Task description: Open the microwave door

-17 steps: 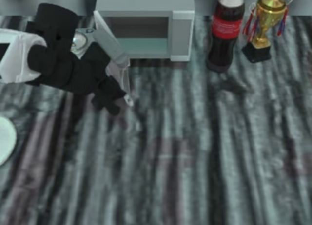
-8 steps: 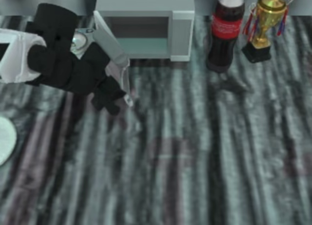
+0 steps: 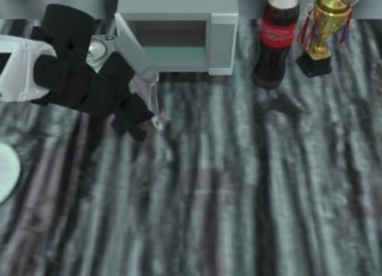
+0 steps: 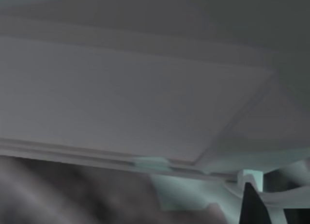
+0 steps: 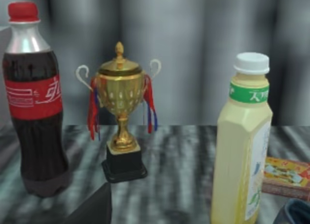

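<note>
1. Saw white lettering on the red label of the cola bottle (image 5: 33,103), stylised and not readable as words.
2. Same red label visible from above on that cola bottle (image 3: 277,34), lettering too small to read.
3. Noted white characters on the green band below the cap of the yellow bottle (image 5: 244,146), not legible; small printed graphics on its pale front label, also unreadable.
4. Spotted a printed pattern on the flat red and yellow box (image 5: 286,176), no readable text.
5. Found no lettering on the trophy (image 5: 121,117).
</note>
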Controlling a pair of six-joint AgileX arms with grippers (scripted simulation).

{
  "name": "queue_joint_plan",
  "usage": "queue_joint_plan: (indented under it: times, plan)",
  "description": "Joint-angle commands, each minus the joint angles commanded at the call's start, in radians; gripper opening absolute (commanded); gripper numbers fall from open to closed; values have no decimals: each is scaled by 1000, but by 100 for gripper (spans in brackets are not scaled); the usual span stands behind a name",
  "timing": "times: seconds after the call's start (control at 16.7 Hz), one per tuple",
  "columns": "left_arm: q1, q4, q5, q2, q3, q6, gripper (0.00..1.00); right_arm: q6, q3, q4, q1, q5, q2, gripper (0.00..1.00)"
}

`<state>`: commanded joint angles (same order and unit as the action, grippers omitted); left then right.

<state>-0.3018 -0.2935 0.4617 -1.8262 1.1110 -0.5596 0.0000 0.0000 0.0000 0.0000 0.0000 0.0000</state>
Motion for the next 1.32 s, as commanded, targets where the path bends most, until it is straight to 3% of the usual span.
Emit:
queue_joint_plan:
  times: [0.54,1.32]
  plan:
    - [48,-62,56,-7,22,-117,0,0,0,0,0,0,0,100]
    - [49,-64,58,-8,23,-120,0,0,0,0,0,0,0,100]
